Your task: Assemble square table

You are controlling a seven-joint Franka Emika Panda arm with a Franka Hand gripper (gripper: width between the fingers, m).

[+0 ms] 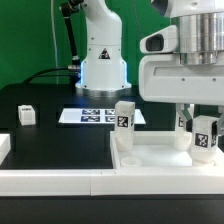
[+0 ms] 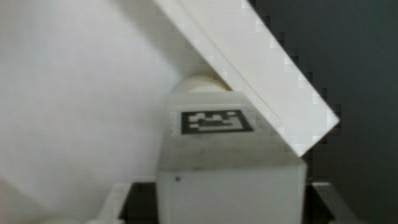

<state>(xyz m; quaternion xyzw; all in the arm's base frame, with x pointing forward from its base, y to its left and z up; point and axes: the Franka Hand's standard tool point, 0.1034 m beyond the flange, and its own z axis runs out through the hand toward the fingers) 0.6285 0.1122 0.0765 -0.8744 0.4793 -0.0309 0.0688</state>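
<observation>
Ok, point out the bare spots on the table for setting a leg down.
Free: the black table between the loose leg, the marker board and the square top. Crowded: around the square top, where a standing leg and the claw with its gripped leg sit.

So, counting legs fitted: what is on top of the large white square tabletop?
One white tagged block leg stands upright there; the gripper holds a second leg, which covers what lies beneath it.
</observation>
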